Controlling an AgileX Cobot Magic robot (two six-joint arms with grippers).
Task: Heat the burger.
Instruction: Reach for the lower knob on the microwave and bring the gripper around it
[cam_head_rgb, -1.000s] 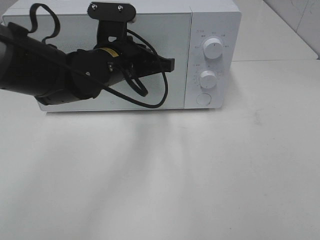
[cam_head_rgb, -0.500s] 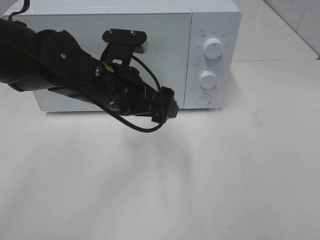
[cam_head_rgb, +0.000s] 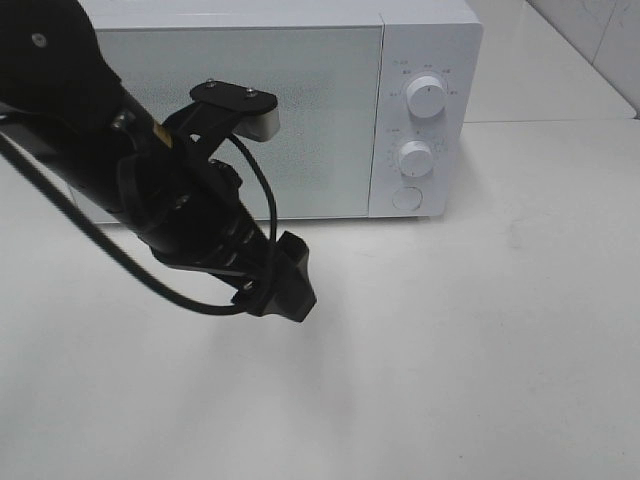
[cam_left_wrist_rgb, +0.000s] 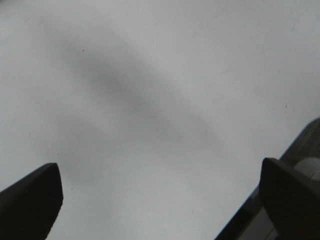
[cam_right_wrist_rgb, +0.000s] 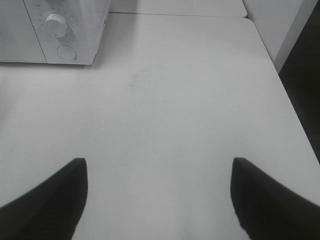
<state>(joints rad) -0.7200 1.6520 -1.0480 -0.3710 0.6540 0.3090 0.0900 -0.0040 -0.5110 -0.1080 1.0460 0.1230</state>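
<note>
The left tool (cam_head_rgb: 287, 292) is hanging over the bare white desk (cam_head_rgb: 480, 350) at about seven o'clock from the middle of the microwave (cam_head_rgb: 240, 20). Its fingers (cam_left_wrist_rgb: 30, 202) are standing wide apart with nothing between them, only desk showing beneath. Behind it the microwave's door (cam_head_rgb: 320, 110) is sitting shut, and its speckled front is giving no view inside. At three o'clock from the door, the upper knob (cam_head_rgb: 427, 97), the lower knob (cam_head_rgb: 416, 157) and the round button (cam_head_rgb: 407, 198) are lining up down the control panel. The right tool (cam_right_wrist_rgb: 159, 200) is hovering high and back from the desk at roughly four o'clock from the microwave, its jaws likewise parted and holding nothing. The burger is not showing in any view, so whether it is lying inside the oven cannot be told. If it is, the loading part is looking finished and the heating itself is in hand. The next move would then call for a tool closing on a knob and turning it.
</note>
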